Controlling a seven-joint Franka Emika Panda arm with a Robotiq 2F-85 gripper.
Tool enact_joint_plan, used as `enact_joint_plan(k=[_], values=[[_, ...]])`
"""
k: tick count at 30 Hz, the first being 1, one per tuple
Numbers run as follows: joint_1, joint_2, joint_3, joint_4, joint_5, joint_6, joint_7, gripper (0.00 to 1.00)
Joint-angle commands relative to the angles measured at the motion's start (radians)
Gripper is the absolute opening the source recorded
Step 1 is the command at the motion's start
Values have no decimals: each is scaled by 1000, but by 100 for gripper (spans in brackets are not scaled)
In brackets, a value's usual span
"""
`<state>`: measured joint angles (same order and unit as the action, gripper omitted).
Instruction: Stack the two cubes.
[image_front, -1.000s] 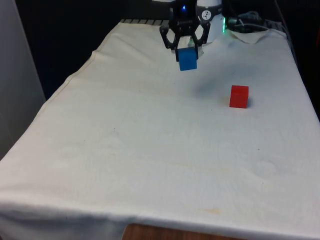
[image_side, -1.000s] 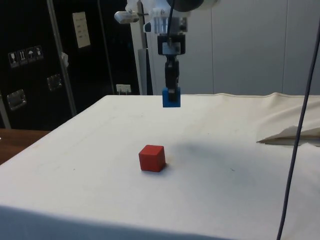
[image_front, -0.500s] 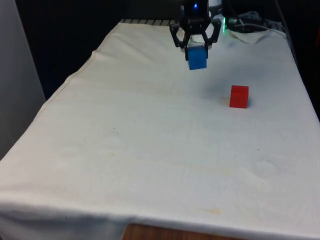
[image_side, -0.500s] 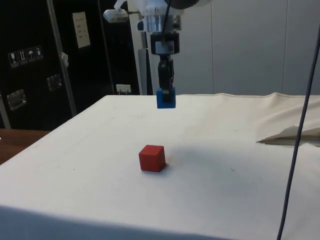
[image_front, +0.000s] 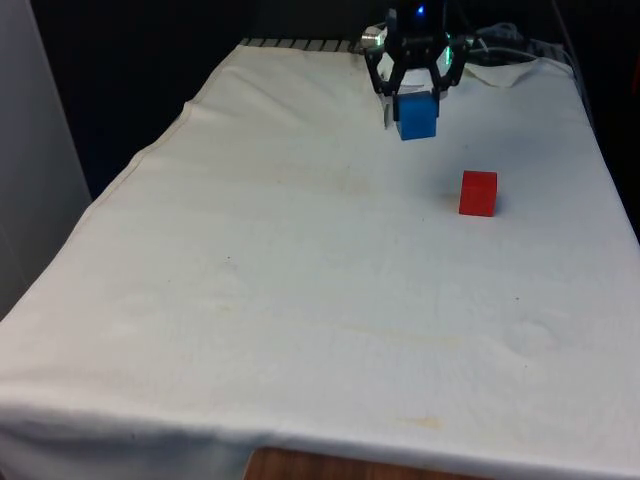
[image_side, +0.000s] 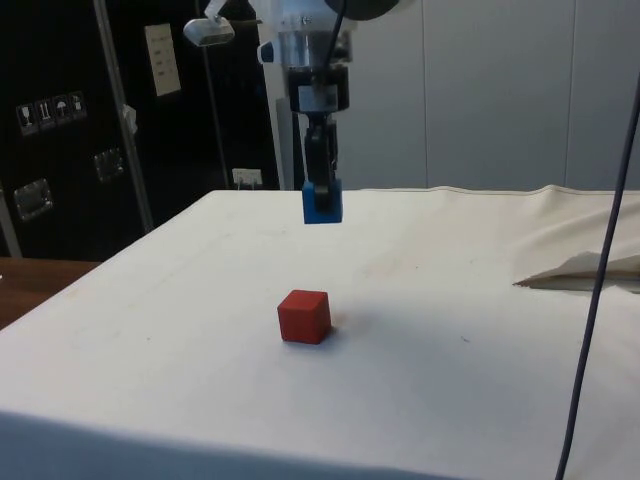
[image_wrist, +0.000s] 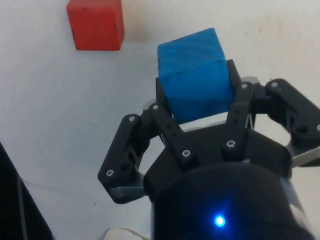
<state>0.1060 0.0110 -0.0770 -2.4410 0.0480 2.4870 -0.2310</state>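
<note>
Jaws (image_front: 417, 108) closed on the blue cube (image_front: 417, 116), gripping it on two opposite faces; only the lower part of the cube protrudes below the fingertips (image_wrist: 161, 107). Cube is carried in the air, well clear of the surface (image_front: 300, 280), as the side view shows. Red cube (image_front: 478, 193) sits on the white cloth, lower than the jaws and off toward the front view's right, apart from the blue cube (image_side: 322, 203). In the side view the red cube (image_side: 304, 316) lies nearer the camera than the jaws (image_side: 322, 195). Open cloth all around the red cube; the cloth's edge on that side is near.
</note>
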Motion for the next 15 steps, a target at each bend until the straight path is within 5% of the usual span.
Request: enact_joint_plan(k=[1, 15], values=[[4, 6, 6, 8, -27, -8, 32, 1], [9, 21, 75, 27, -57, -8, 123, 1]])
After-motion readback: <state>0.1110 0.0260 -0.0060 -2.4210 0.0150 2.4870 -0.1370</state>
